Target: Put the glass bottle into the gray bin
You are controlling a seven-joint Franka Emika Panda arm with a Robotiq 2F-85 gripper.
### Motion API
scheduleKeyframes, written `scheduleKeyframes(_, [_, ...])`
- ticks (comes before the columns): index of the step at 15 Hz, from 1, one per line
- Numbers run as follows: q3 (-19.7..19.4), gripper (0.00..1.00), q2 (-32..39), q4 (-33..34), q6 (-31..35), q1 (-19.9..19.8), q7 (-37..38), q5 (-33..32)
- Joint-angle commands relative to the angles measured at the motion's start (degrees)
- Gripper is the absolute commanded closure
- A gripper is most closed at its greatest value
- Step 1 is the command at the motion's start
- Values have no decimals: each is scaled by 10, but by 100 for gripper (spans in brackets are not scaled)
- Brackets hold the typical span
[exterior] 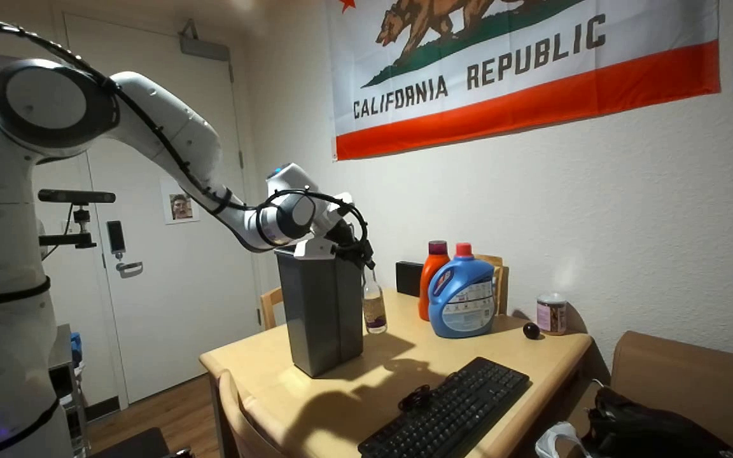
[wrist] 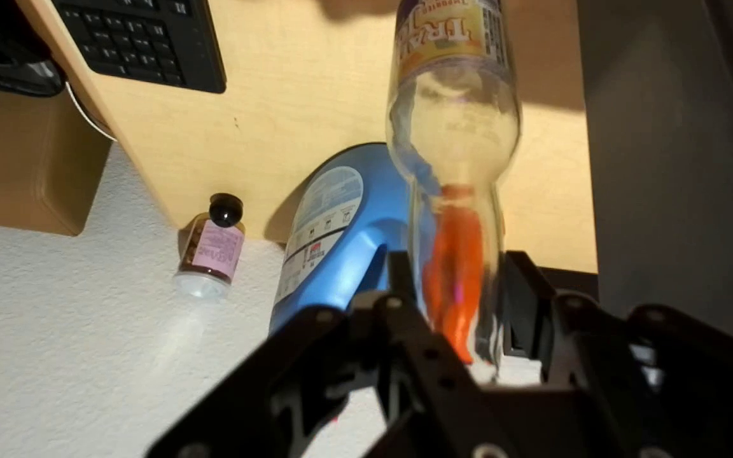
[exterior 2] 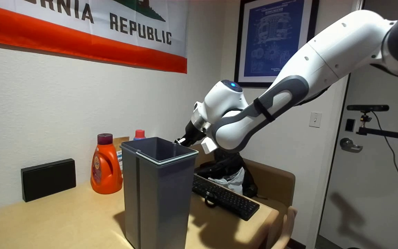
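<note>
The glass bottle (exterior: 374, 305), clear with a yellow and purple label, is upright and slightly tilted beside the gray bin (exterior: 319, 312). In the wrist view the bottle (wrist: 455, 127) has its neck between my fingers. My gripper (exterior: 369, 262) is shut on that neck, and it also shows in the wrist view (wrist: 459, 273). I cannot tell whether the bottle's base touches the table. In an exterior view the bin (exterior 2: 157, 200) stands with its open top up and hides the bottle; my gripper (exterior 2: 179, 141) is just beyond its rim.
A blue detergent jug (exterior: 465, 299) and an orange one (exterior: 433, 280) stand behind the bottle. A black keyboard (exterior: 449, 407) lies near the table's front edge. A jar (exterior: 551, 315), a dark round object (exterior: 531, 331) and a black box (exterior 2: 48, 180) are near the wall.
</note>
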Motion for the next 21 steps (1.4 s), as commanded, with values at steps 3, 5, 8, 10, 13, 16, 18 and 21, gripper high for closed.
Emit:
scheduleKeyframes(3, [-26, 85, -140, -63, -23, 33, -101, 115])
scheduleKeyframes(5, [-36, 85, -176, -69, -29, 38, -116, 127])
scheduleKeyframes(8, [-48, 85, -223, -75, -42, 42, -124, 126])
scheduleKeyframes(10, [-57, 85, -249, -80, -49, 53, -134, 132])
scheduleKeyframes(13, [-65, 85, -283, -91, -62, 77, -156, 137])
scheduleKeyframes(16, [-67, 85, -323, -112, -72, 106, -180, 141])
scheduleKeyframes(18, [-62, 85, -356, -126, -75, 120, -188, 136])
scheduleKeyframes(21, [-57, 85, -406, -143, -76, 139, -198, 130])
